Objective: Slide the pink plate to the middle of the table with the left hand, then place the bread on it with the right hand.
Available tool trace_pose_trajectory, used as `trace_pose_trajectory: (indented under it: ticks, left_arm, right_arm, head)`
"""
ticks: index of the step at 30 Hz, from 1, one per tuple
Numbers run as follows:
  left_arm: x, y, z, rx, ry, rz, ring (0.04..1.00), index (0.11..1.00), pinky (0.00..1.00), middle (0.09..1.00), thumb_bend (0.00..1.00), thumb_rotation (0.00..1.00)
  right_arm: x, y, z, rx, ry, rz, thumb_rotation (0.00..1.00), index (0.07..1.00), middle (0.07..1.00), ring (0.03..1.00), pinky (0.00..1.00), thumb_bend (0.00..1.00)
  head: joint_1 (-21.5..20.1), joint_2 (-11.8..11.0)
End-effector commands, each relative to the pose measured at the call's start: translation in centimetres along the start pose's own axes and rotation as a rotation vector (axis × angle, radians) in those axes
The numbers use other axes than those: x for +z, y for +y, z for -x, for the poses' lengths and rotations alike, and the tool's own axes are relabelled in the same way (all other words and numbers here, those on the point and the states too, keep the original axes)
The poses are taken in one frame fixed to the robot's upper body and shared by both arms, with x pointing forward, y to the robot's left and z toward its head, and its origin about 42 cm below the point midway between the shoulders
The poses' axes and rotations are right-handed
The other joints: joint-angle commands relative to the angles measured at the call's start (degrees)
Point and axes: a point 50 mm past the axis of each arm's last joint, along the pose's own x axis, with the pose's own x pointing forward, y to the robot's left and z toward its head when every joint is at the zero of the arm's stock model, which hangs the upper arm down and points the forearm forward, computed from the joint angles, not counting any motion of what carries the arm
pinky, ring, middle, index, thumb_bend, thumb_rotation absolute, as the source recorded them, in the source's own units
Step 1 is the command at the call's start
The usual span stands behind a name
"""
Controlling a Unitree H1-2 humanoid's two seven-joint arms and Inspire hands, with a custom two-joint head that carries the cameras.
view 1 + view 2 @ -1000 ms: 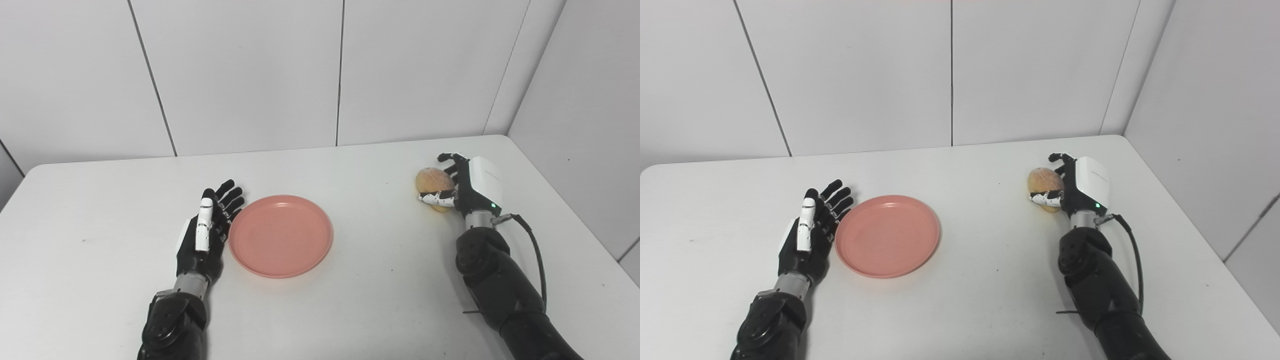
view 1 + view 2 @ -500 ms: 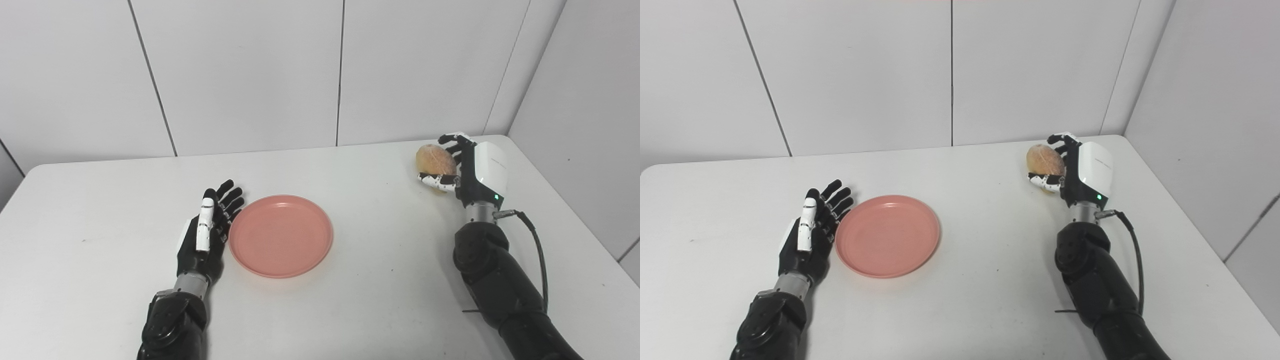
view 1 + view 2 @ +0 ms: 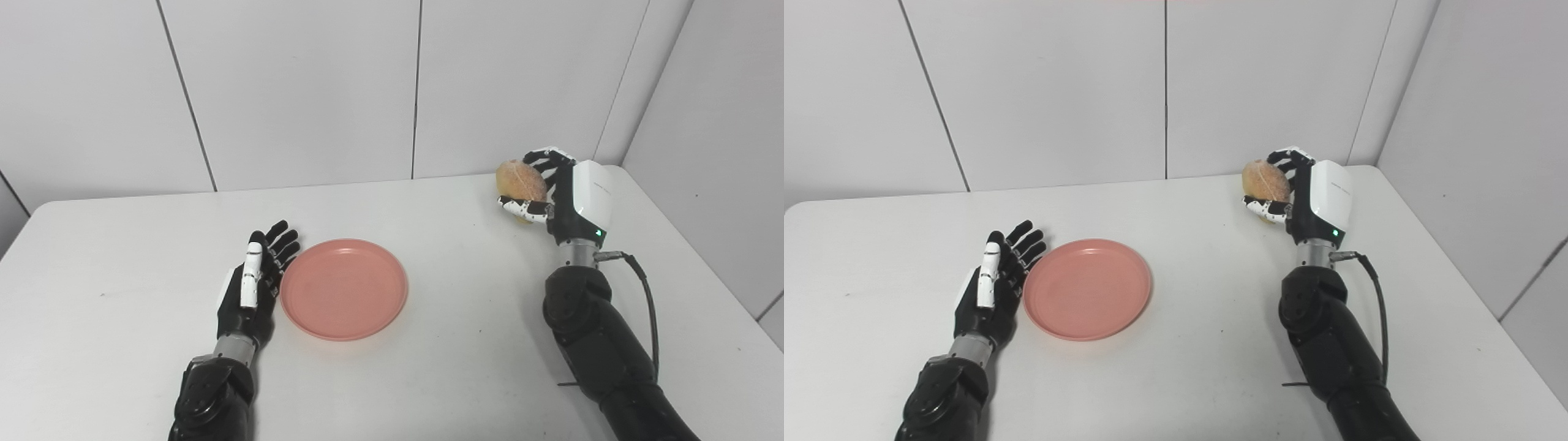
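The bread (image 3: pixel 519 180) is clamped in the right hand (image 3: pixel 560 193), fingers curled around its far side and the thumb across its near side, and it is held up off the white table (image 3: pixel 122 343) toward the far right corner. The roll is seen as a round, golden-brown lump facing the middle of the table, with the white back of the hand turned to the right wall. A black cable (image 3: pixel 643 300) is seen looping down from the wrist along the dark forearm. Over on the other side, the pink plate (image 3: pixel 344 289) is lying flat near the middle of the table, nothing on it. The left hand (image 3: pixel 254 285) is resting on edge just beside the plate's left rim, fingers apart and stretched forward, nothing gripped; whether the fingertips actually touch the rim cannot be told. Plate and bread are kept well apart, with bare tabletop between them.
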Motion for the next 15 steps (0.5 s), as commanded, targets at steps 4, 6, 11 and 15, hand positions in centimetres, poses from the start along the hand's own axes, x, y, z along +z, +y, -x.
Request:
trace_pose_trajectory:
  ticks: [4,6,11,15]
  left_arm:
    - [0.5,-0.5,-0.4,-0.002,-0.015,-0.003,0.885,0.834,0.88,0.864,0.43,1.0]
    - [0.4,-0.6,-0.4,0.0,-0.012,-0.003,0.885,0.834,0.88,0.863,0.43,1.0]
    - [0.3,-0.9,-0.5,-0.003,-0.016,0.002,0.88,0.831,0.87,0.86,0.43,1.0]
    - [0.2,-1.3,-0.5,-0.025,-0.013,-0.005,0.896,0.851,0.89,0.875,0.44,1.0]
  right_arm:
    - [2.1,-1.3,-1.6,-0.059,-0.103,-0.05,0.0,0.522,0.434,0.348,0.27,0.51]
    - [2.4,-1.2,-1.4,-0.052,-0.115,-0.07,0.0,0.52,0.445,0.368,0.29,0.51]
    - [3.8,-0.9,-0.7,-0.02,-0.159,-0.126,0.0,0.519,0.456,0.385,0.31,0.52]
    - [4.5,-0.8,-0.3,0.009,-0.187,-0.149,0.0,0.524,0.444,0.369,0.29,0.51]
  head:
    - [0.13,-0.03]
    - [0.44,-0.02]
    - [1.25,-0.18]
    - [2.45,-0.38]
